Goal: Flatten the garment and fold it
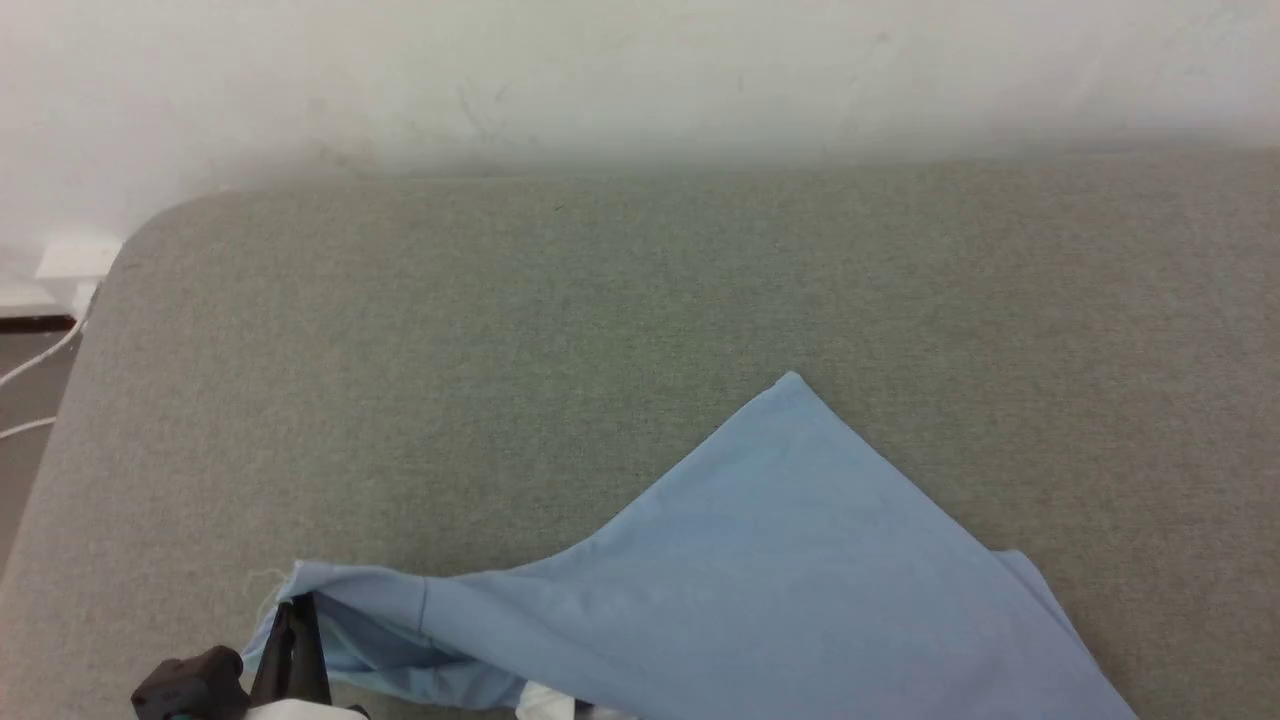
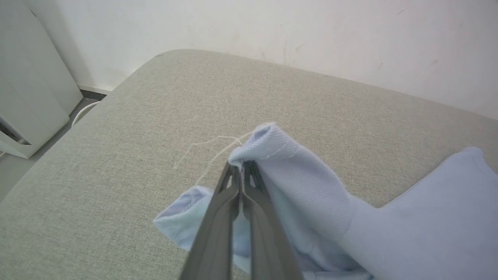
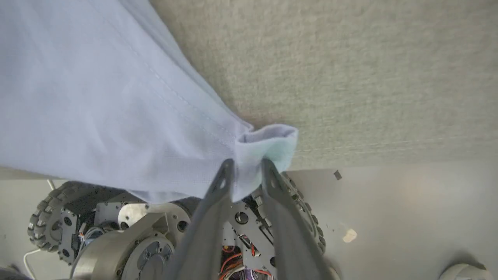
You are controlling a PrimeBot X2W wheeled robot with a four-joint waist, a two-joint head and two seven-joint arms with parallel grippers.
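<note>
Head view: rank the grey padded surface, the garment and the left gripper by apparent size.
1. grey padded surface, largest by far.
2. garment, cut off at the bottom edge.
3. left gripper, smallest; it is also cut off at the bottom edge, so its full extent is unsure.

The bench (image 1: 600, 300) is padded and covered in grey-green woven cloth, with its far edge against a white wall and its far left corner rounded. On it lies a light blue garment (image 1: 780, 560), spread along the near edge from the near left toward the near right. One pointed corner reaches toward the bench's middle, and the garment's near part runs off over the near edge.
</note>
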